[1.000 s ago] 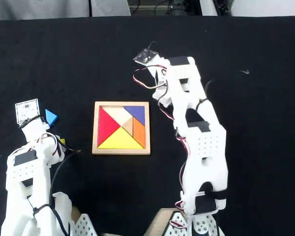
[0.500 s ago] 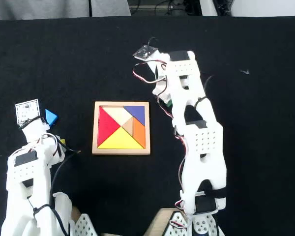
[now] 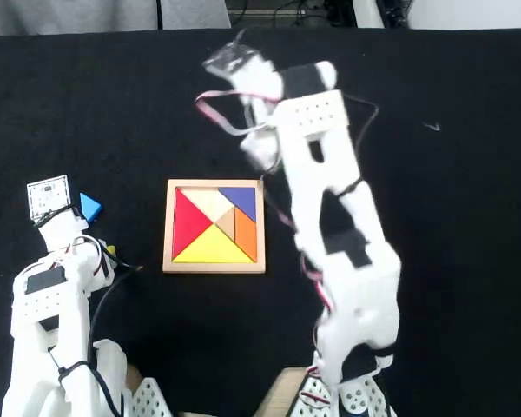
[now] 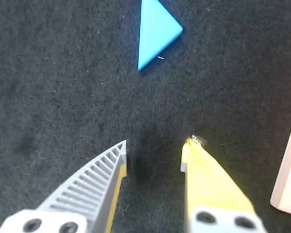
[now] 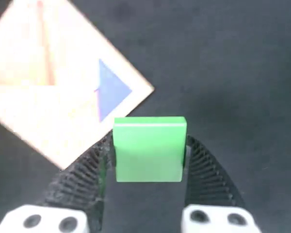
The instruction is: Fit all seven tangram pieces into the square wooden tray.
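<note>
Gripping the green square (image 5: pixel 149 148) by opposite flat edges, the right fingers (image 5: pixel 206 167) are holding it just off the tray's (image 3: pixel 214 268) corner; probably light, stiff, slick. The left fingers (image 4: pixel 203 179) are hanging open.

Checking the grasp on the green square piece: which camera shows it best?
Right wrist view: the green square sits clamped in the right pincer, its face fully visible. In the high view it is hidden under the blurred arm; the left wrist view faces a blue triangle instead.
</note>
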`<action>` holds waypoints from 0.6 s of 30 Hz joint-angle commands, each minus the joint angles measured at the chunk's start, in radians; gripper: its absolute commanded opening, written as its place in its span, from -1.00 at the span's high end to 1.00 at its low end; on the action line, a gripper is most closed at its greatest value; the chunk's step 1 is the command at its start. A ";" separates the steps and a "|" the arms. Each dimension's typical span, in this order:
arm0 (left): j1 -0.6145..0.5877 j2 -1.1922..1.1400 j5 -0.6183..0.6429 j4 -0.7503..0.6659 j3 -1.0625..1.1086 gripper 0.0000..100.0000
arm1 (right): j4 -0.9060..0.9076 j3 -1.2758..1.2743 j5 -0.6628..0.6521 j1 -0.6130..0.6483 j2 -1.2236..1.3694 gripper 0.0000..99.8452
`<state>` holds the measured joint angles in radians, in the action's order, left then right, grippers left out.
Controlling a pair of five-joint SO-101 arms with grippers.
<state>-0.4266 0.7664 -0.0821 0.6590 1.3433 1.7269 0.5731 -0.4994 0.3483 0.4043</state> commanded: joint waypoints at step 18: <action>0.013 0.020 0.003 -0.015 -0.007 0.62 | -0.442 -0.429 0.221 0.218 -0.045 0.76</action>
<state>-0.4266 0.7664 -0.0821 0.6590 1.3433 1.2528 0.0054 -0.2892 0.5493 0.3076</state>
